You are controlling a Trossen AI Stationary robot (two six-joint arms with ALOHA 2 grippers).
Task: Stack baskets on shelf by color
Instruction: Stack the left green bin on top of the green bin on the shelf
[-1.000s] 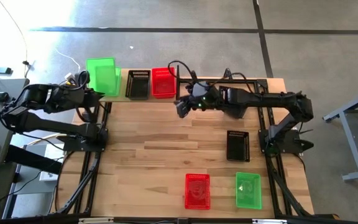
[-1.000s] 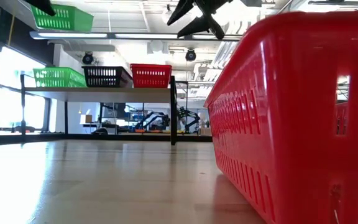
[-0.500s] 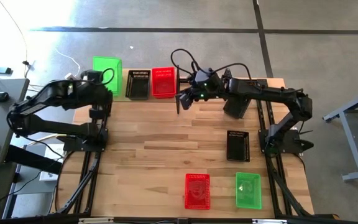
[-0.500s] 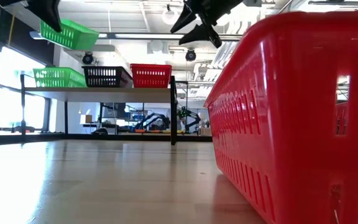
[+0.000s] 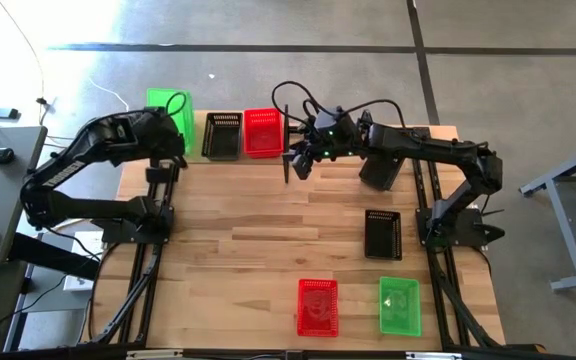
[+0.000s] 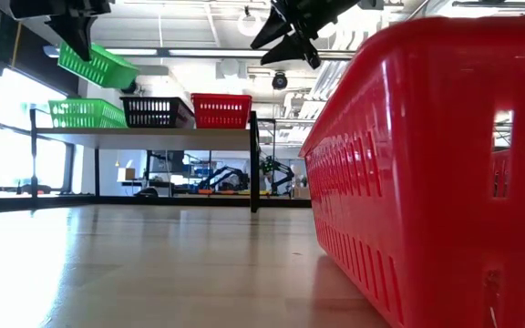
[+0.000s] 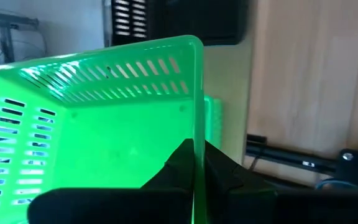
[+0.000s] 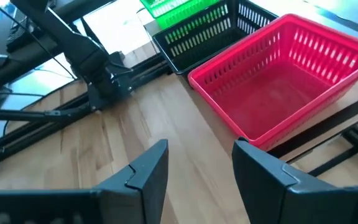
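Observation:
My left gripper [image 7: 196, 163] is shut on a bright green basket [image 7: 104, 124], held tilted in the air above the shelf's left end [image 6: 98, 66]. A second green basket [image 6: 85, 114], a black one [image 6: 156, 111] and a red one [image 6: 221, 109] stand on the shelf's plank [image 6: 153, 137]. From above, the held green basket [image 5: 168, 105] covers the shelf's green one. My right gripper [image 8: 197, 168] is open and touches nothing. It hangs just near of the shelf's red basket [image 8: 284, 81], beside the shelf's right end [image 5: 293, 160]. My left gripper pinches the green basket's side wall at its rim [image 7: 197, 134], one finger inside the basket and one outside. The basket is lifted clear and tilted, its right end lower, above the green basket on the shelf.
A black basket [image 5: 383, 233], a red one [image 5: 317, 305] and a green one [image 5: 399, 305] rest on the tabletop at the right and near side. The red one fills the low view's foreground [image 6: 436, 164]. Bare wood lies in the table's middle and left.
My left gripper has carried the green basket toward the shelf's left end and lowered it; the basket has tipped from nearly level to tilted. My right gripper has shifted a little toward the far edge and has stayed open.

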